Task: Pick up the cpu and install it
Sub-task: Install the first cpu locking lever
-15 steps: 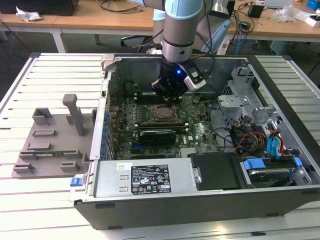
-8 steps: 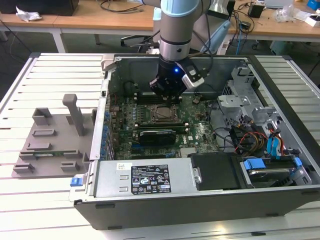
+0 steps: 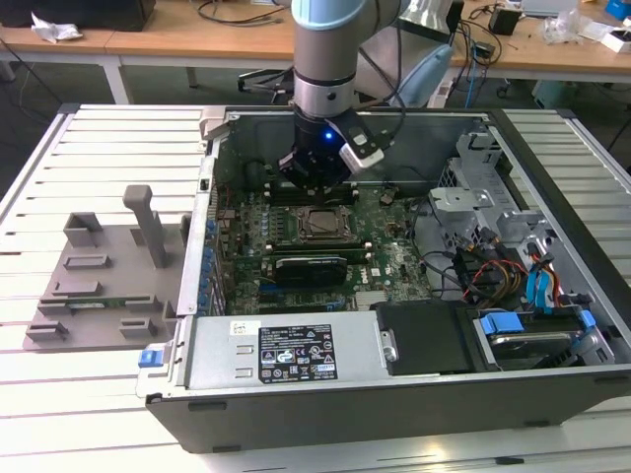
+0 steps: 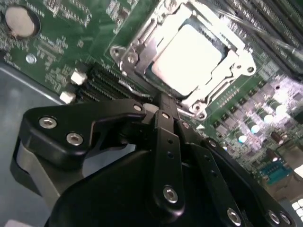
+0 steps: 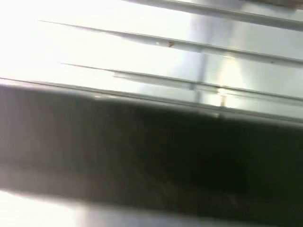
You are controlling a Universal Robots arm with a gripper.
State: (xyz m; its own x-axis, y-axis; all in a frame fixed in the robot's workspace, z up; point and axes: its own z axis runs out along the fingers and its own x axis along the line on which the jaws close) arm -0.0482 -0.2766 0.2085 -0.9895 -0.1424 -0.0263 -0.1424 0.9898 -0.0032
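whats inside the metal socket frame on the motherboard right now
The cpu lies flat inside the socket frame, its pale silver top showing within the metal edges. The socket contacts beneath it are covered. The gripper hangs just beside the frame, holding nothing visible.

Slatted table and what rests on it

A pale slatted metal table (image 3: 118,138) carries an open computer case (image 3: 394,394) and, toward the exterior view's left, a grey plastic fixture (image 3: 104,281).
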